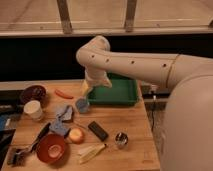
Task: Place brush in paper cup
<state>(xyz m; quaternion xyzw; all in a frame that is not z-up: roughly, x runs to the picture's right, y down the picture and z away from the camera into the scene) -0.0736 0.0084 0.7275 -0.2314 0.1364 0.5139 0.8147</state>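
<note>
The brush (38,138) lies on the wooden table at the front left, its black handle slanting up to the right and its bristle head (18,156) near the table's corner, beside a red bowl (50,148). The paper cup (33,109) stands upright at the left, in front of a dark maroon bowl (33,93). My gripper (92,85) hangs at the end of the white arm over the left edge of a green tray (122,95), above a blue-grey cup (82,104). It is well away from the brush and the paper cup.
On the table are a black block (98,130), a pale yellow utensil (91,150), a small metal cup (121,139), an orange ball (76,135), a blue cloth (62,117) and an orange stick (63,93). A dark wall runs behind.
</note>
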